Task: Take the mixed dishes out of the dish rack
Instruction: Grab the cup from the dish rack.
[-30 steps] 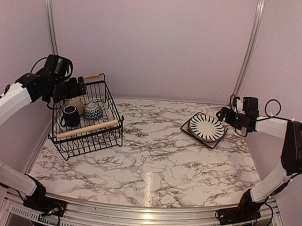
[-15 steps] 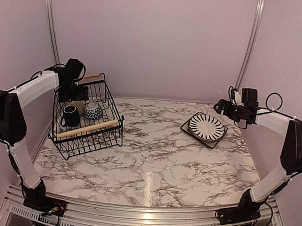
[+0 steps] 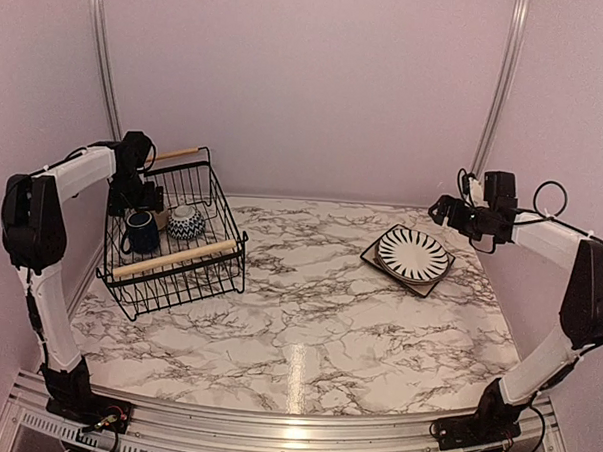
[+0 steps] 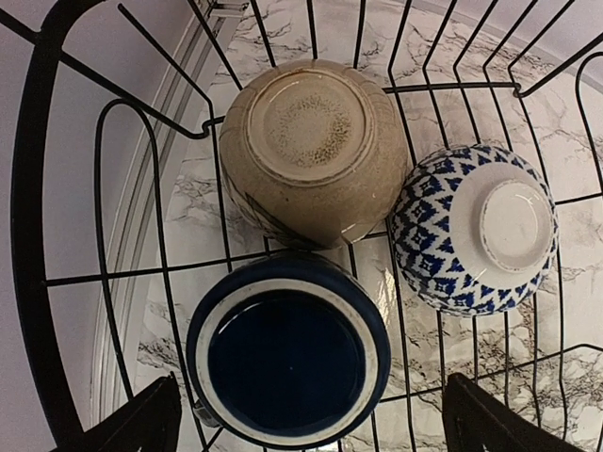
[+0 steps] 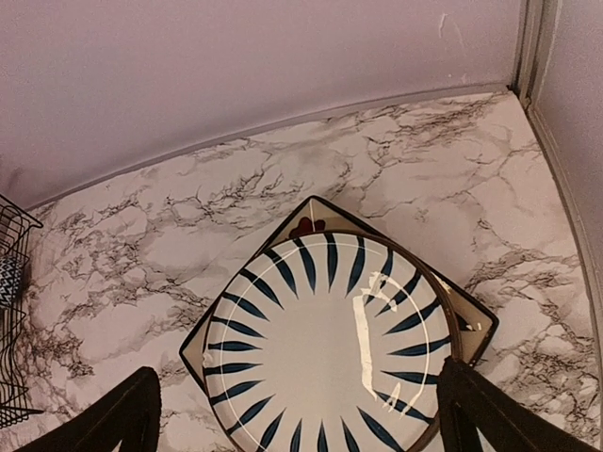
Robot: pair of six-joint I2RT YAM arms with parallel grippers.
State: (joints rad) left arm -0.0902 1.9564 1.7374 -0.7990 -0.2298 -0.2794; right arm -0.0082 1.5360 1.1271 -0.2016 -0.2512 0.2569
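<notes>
Marble table [image 3: 318, 317]: white with grey veining, carries everything.

Dish rack [image 3: 176, 259]: black wire basket with two pale wooden bar handles, far left of the table. Three dishes sit inside, toward its far-left part. Its wires [image 4: 28, 235] frame the left wrist view.

Square plate [image 5: 306, 212]: dark rim, flat on the table at far right, well apart from the rack. Only its corners show.

Striped plate [image 3: 412, 254]: round, dark radial stripes on white, lies on top of the square plate [image 3: 370, 257]. It fills the lower half of the right wrist view [image 5: 330, 348].

Left gripper [image 3: 141, 197]: over the rack's far-left corner, pointing down. Fingers [image 4: 141, 424] spread wide, one on each side of the mug, touching nothing.

Right gripper [image 3: 444, 207]: in the air above the plate stack. Fingers [image 5: 122, 414] wide apart, nothing between them.

Mug [image 4: 287, 348]: dark navy, in the rack [image 3: 139, 231], nearest of the three. Cannot tell whether mouth or base faces up.

Cream bowl [image 4: 306, 151]: upside down, speckled foot ring up, just behind the mug.

Patterned bowl [image 4: 476, 231]: blue-and-white, upside down, just right of the cream bowl.
</notes>
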